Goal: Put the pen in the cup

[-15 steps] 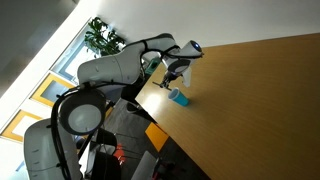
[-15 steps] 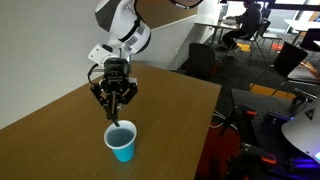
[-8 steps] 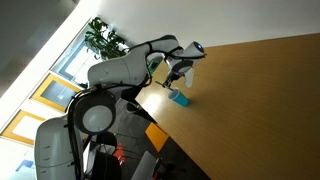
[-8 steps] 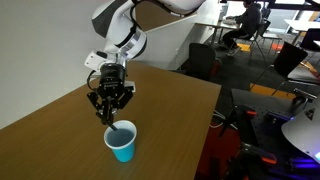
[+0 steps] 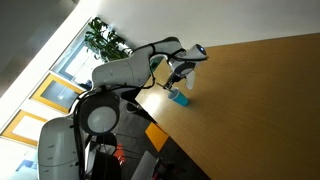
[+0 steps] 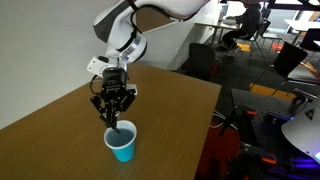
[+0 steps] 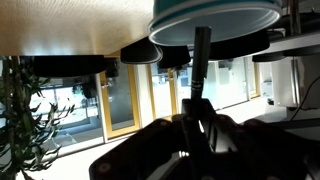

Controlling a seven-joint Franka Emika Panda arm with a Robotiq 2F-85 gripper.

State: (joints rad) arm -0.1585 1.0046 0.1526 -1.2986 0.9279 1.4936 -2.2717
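Note:
The light-blue cup (image 6: 122, 144) stands on the wooden table (image 6: 170, 110) near its edge; it also shows in an exterior view (image 5: 179, 97) and, upside down, at the top of the wrist view (image 7: 214, 20). My gripper (image 6: 113, 118) hangs just above the cup's rim, shut on the thin dark pen (image 7: 198, 75). In the wrist view the pen runs from between the fingers (image 7: 215, 132) towards the cup's rim. In an exterior view the pen tip (image 6: 115, 128) points down at the cup's mouth. The gripper also shows in an exterior view (image 5: 181, 84).
The cup stands near the table's edge (image 5: 150, 112). A potted plant (image 5: 103, 38) and windows are behind the robot base. Office chairs (image 6: 240, 30) and desks stand beyond the table's far side.
The gripper with the pen has moved closer to the cup and a little lower, and now hangs right over its rim. The cup has not moved.

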